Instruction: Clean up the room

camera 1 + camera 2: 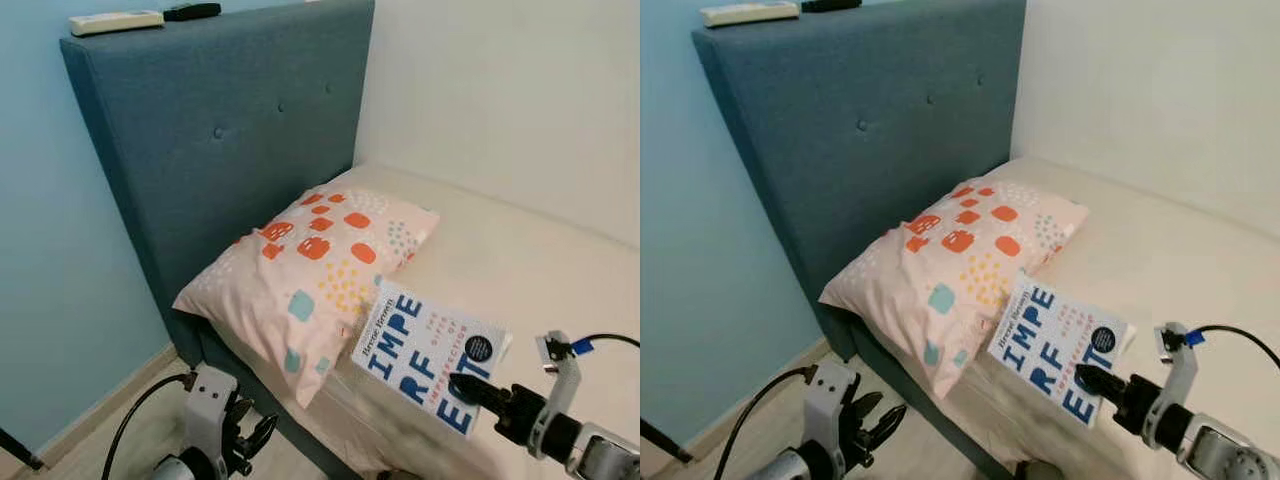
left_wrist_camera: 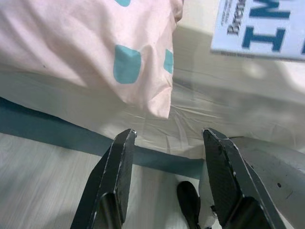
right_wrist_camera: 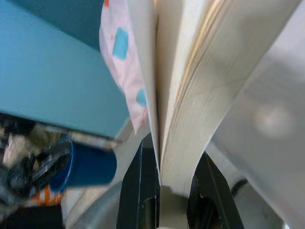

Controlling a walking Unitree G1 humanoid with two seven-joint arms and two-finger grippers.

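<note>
Remotes sit far left: a white remote and a black remote lie side by side on the top edge of the blue upholstered headboard, against the light blue wall. Low at the near left, the left hand hangs over the pale wood floor just beside the bed frame, its two black fingers spread apart and holding nothing. From its wrist view, the fingers frame the dark teal base of the bed and the hanging corner of the pillow.

Right of the headboard, a pink pillow printed with orange, yellow and teal patches lies tilted against it on the cream mattress, its near corner drooping over the mattress edge. Just beside the pillow's right lower edge is a white book with large blue letters on its cover. The book is tilted, its far corner touching or nearly touching the pillow, its near edge raised off the mattress.

At the near right, the right hand is clenched on the near edge of the book; the right wrist view shows the cover and pages pinched between its two black fingers. A white wall runs along the far right side of the bed.
</note>
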